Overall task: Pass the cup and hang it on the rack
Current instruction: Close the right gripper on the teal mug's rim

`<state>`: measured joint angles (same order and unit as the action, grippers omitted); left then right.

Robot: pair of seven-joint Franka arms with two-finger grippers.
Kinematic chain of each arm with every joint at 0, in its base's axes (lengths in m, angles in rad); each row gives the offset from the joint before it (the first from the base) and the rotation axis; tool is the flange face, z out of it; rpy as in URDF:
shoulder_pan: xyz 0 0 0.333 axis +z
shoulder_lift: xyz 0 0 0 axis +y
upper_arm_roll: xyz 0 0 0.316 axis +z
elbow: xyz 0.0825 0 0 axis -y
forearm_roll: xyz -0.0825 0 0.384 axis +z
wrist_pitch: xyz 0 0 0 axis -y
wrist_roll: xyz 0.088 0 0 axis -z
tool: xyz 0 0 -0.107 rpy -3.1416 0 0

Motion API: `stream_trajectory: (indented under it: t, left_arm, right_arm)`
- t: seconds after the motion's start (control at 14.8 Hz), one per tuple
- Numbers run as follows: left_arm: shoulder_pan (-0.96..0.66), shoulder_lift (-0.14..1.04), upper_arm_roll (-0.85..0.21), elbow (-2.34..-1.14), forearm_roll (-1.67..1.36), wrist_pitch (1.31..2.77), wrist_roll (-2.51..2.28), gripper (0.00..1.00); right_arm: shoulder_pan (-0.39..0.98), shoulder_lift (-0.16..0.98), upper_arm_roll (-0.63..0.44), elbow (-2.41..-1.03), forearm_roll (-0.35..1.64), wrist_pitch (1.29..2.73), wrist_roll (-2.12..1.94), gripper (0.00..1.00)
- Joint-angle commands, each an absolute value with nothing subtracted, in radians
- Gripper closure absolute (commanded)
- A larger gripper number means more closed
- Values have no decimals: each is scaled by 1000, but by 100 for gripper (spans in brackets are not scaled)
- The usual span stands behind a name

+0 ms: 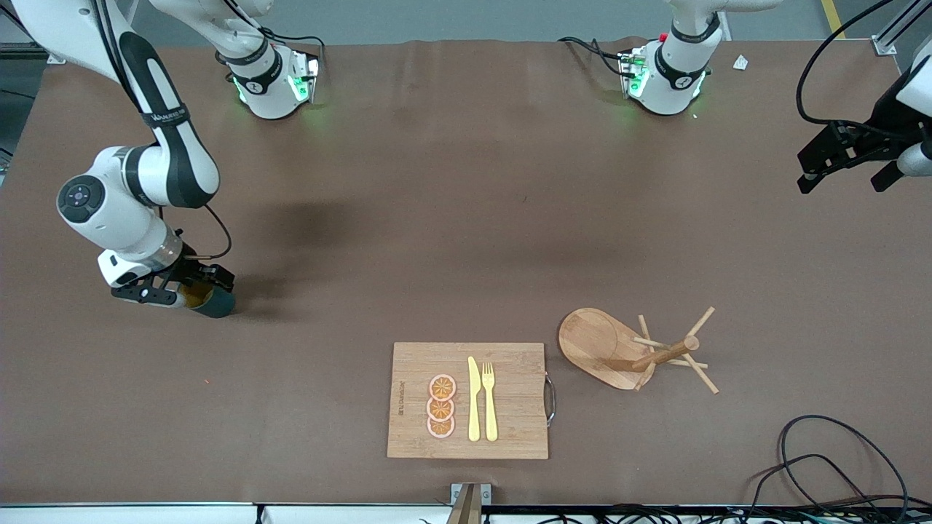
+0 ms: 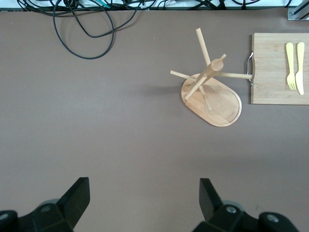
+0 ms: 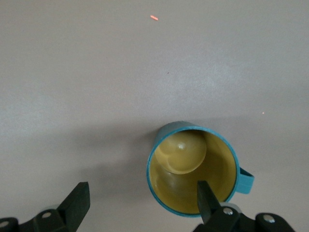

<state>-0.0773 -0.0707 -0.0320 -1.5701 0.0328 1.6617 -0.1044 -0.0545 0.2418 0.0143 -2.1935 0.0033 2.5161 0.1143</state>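
Right gripper (image 3: 140, 200) low over the cup (image 3: 192, 166), fingers apart, one fingertip (image 3: 208, 200) inside the rim, cup upright on the table (image 1: 466, 218) at the right arm's end, rack (image 1: 626, 351) at four o'clock from centre, left gripper (image 2: 142, 200) spread wide, waiting aloft.

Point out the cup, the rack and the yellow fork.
cup (image 3: 181, 159): right wrist view, yellow inside.
rack (image 1: 593, 342): front view, flat oval base.
yellow fork (image 1: 489, 407): front view, handle, on the cutting board.

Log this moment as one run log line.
right gripper: open, at cup | left gripper: open, waiting | rack: bare
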Motion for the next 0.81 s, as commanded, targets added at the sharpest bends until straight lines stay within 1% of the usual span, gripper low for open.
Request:
stream_trajectory:
  t: [0.0, 0.14, 0.74]
  left_arm:
    - [-75, -64, -37, -1549, 49, 1644, -114, 0]
    - [-75, -64, -37, -1549, 49, 1644, -114, 0]
    - [-74, -63, -37, -1549, 49, 1644, -115, 0]
  right_arm:
    - [-55, 259, 17, -2178, 14, 2505, 138, 2]
    - [-58, 288, 17, -2155, 8, 2510, 144, 2]
    - [-75, 351, 15, -2091, 5, 2503, 150, 5]
